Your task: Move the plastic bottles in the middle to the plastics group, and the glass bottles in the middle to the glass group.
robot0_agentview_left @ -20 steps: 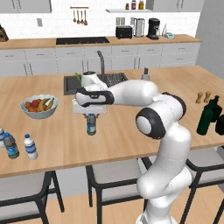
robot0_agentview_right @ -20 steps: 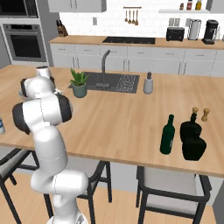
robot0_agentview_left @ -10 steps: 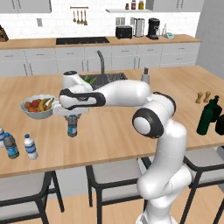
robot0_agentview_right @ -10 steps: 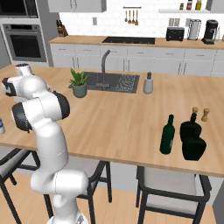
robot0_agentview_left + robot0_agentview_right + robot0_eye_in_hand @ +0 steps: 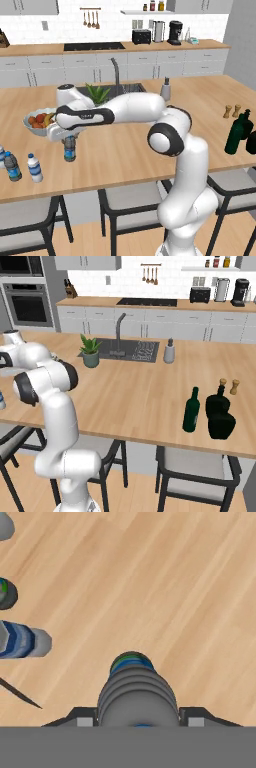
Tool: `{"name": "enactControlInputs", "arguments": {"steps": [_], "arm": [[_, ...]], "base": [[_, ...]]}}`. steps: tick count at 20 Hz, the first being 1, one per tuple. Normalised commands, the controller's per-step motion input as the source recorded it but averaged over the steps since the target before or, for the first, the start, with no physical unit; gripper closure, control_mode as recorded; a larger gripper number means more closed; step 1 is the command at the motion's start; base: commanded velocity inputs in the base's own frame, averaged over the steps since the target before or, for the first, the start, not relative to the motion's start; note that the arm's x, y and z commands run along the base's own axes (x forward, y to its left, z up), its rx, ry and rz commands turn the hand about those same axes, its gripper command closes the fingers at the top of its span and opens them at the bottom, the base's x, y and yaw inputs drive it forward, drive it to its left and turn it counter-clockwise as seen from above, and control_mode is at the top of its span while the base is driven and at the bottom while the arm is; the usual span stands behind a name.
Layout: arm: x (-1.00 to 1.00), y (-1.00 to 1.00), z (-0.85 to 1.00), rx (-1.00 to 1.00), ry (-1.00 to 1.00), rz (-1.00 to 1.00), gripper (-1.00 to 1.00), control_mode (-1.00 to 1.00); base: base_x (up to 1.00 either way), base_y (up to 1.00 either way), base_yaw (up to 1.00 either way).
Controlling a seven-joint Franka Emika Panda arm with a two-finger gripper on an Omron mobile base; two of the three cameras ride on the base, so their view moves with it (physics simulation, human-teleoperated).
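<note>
1. The arm reaches out to its left over the wooden worktop, with the gripper close beside the fruit bowl, on the bowl's near right side.
2. The fingers pinch a small blue-capped plastic bottle from both sides near its top; in the hand view the bottle's ribbed body sits squarely between them, seen from above.
3. The held bottle hangs upright just in front of the fruit bowl (whether its base touches the worktop or hovers just over it cannot be told).
4. The plastics group stands to the left of the fruit bowl and nearer the front edge of the worktop: a grey bottle and a white bottle, both blue-capped, side by side, with part of another bottle at the picture's edge.
5. In the hand view, one blue-labelled bottle of that group shows at the left edge, with the dark base of another bottle just above it.
6. Far to the right of the fruit bowl, near the other end of the worktop, the tall green bottle stands upright just beside the squat near-black bottles.
7. Two small wooden shakers stand just behind those dark bottles.
8. Behind the fruit bowl and to its right, a potted plant sits beside the sink.
</note>
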Motion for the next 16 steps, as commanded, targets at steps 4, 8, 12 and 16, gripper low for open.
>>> {"name": "enactControlInputs", "arguments": {"steps": [4,8,12,16], "arm": [[0.02,0.42,-0.08,0.03,-0.15,0.17,1.0,-1.0],[-0.03,0.41,-0.21,0.07,-0.04,0.12,1.0,-1.0],[0.01,0.38,-0.1,0.04,0.0,0.04,1.0,-1.0],[0.04,0.37,-0.18,0.01,0.0,0.0,1.0,-1.0]], "base": [[0.0,0.0,0.0],[0.0,0.0,0.0],[0.0,0.0,0.0],[0.0,0.0,0.0]]}}
